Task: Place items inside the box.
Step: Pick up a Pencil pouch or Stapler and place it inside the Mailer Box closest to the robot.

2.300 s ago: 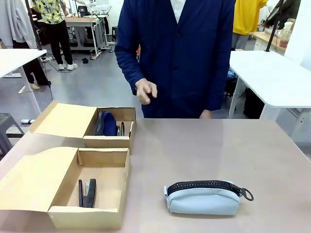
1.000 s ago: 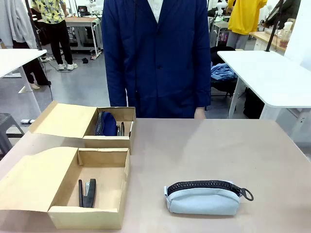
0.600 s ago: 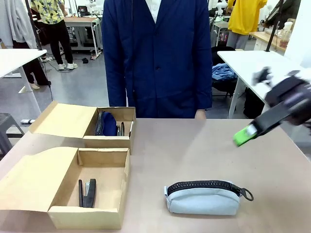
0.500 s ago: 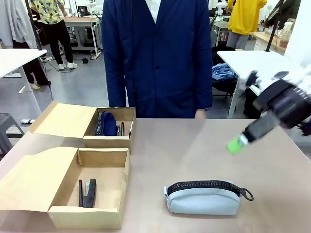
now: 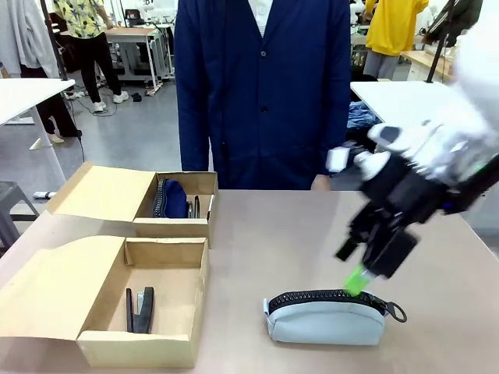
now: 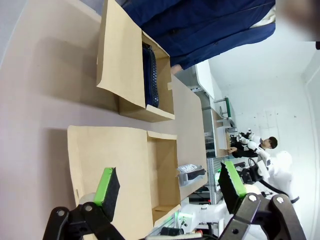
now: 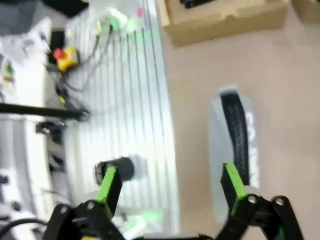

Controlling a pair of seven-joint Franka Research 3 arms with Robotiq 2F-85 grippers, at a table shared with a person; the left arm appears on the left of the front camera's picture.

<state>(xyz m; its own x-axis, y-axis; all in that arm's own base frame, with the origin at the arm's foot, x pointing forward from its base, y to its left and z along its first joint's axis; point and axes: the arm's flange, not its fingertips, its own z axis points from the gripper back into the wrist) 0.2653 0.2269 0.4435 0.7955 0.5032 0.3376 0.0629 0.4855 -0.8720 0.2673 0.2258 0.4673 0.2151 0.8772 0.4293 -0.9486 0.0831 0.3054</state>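
Observation:
A pale grey-blue zip pencil case [image 5: 323, 319] lies on the table at the front right. My right gripper [image 5: 351, 266] hangs open well above it. In the right wrist view the pencil case [image 7: 235, 145] lies past the open right gripper [image 7: 170, 182], nearer one finger. The near box [image 5: 140, 347] holds a black stapler [image 5: 140, 310]. The far box [image 5: 175, 227] holds a navy pouch [image 5: 171, 199]. My left gripper [image 6: 170, 182] is open and holds nothing, looking over the near box [image 6: 162, 170] and the navy pouch [image 6: 150, 75].
A person in a dark blue coat [image 5: 261, 86] stands at the far edge of the table, arms down. Both boxes have their flaps folded out to the left. Bare table lies between the boxes and the pencil case. White tables stand behind on both sides.
My right arm has swung in from the right and is coming down toward the pencil case. The person's raised hand has dropped. The pencil case and boxes have not moved.

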